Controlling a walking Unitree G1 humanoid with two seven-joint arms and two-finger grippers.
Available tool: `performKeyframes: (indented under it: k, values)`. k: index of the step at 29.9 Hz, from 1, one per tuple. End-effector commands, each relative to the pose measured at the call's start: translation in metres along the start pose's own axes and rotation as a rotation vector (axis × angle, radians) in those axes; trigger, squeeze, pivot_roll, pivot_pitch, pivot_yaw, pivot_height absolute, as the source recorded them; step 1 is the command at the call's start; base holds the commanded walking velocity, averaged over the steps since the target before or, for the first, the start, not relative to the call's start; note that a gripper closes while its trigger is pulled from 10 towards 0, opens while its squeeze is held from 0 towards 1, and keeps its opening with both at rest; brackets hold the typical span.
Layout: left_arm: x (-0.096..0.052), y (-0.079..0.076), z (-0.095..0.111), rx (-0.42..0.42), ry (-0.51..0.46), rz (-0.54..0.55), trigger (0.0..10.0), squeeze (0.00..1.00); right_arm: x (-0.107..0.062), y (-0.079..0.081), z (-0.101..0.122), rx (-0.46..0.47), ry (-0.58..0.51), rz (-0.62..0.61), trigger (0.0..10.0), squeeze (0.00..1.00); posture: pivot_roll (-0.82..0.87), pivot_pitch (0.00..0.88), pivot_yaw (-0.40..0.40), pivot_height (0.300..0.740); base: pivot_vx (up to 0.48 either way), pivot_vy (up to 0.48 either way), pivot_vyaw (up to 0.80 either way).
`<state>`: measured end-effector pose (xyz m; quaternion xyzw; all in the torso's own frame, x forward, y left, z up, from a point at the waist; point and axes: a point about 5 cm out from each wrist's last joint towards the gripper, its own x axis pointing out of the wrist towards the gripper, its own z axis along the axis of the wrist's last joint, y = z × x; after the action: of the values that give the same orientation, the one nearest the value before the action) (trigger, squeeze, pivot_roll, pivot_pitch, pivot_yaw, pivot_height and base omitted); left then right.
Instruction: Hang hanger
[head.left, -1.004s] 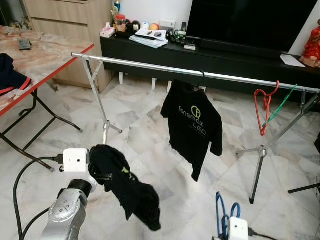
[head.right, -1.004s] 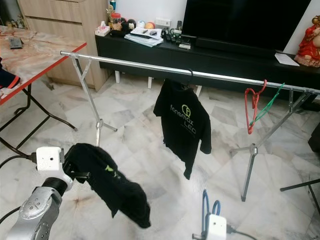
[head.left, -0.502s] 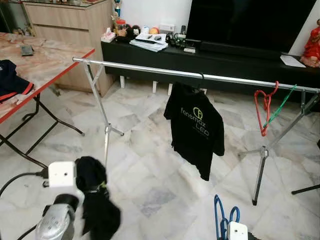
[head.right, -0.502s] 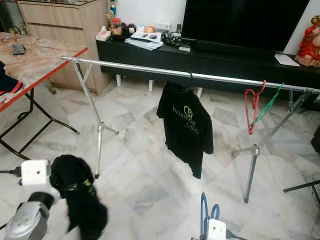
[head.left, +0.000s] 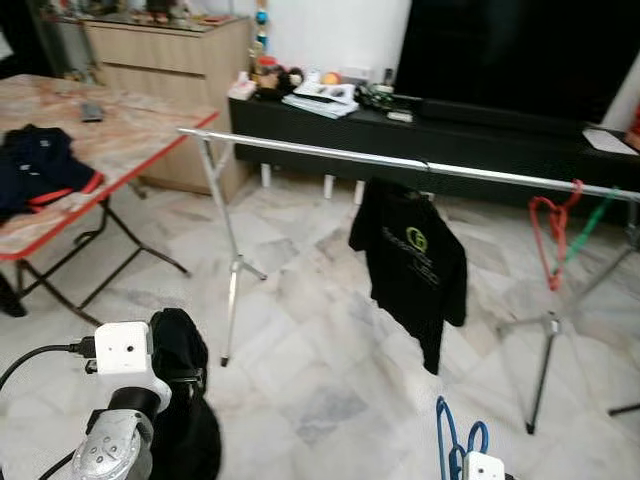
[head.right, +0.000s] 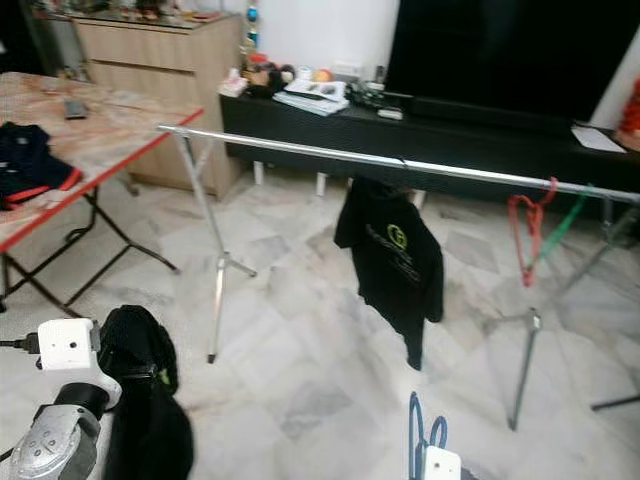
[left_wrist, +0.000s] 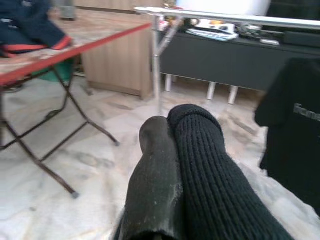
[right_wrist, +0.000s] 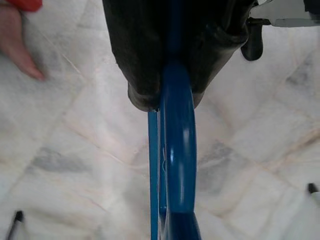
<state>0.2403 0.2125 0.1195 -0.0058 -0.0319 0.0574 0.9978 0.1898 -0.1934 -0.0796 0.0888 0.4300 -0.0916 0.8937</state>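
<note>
A silver clothes rail (head.left: 400, 162) spans the room on tripod legs. One black T-shirt with a green logo (head.left: 415, 260) hangs from it on a hanger. Farther right on the rail hang a red hanger (head.left: 548, 235) and a green hanger (head.left: 590, 225). At lower left my left gripper (left_wrist: 172, 150) is shut on a black garment (head.left: 185, 400), pinched at its ribbed collar (left_wrist: 210, 170); the cloth droops down beside the arm. At the bottom right my right gripper (right_wrist: 170, 85) is shut on a blue hanger (head.left: 447, 440), whose loop stands up above the wrist.
A red-edged folding table (head.left: 110, 150) with dark clothes (head.left: 40, 165) on it stands at left. Behind the rail are a black TV console (head.left: 450, 130) and a wooden cabinet (head.left: 170, 60). The rack's tripod legs (head.left: 232, 270) splay over the marble floor.
The whole view has shifted, so the rack now sits farther right in the picture. The black garment, flung out to the right a second ago, now hangs straight down by my left gripper.
</note>
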Motion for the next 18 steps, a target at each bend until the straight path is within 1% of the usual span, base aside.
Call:
performKeyframes:
  k: [1,10,18]
  values:
    - [0.0059,-0.0020,0.0093,0.006,-0.039,-0.011,10.0,0.00,0.0010,0.0089,0.0018,0.011,-0.006,0.028,10.0,0.00,0.14,0.000,-0.042,0.740,0.000,0.409,0.00]
    - [0.0096,-0.0017,0.0125,0.001,-0.046,-0.003,10.0,0.00,0.0017,0.0079,0.0064,0.019,-0.019,0.026,10.0,0.00,0.14,0.030,-0.048,0.740,0.000,0.472,0.00]
    - [0.0115,-0.0010,0.0154,0.008,-0.053,-0.005,10.0,0.00,0.0022,0.0120,0.0077,0.003,-0.019,0.044,10.0,0.00,0.13,0.051,-0.049,0.740,0.000,0.480,0.00]
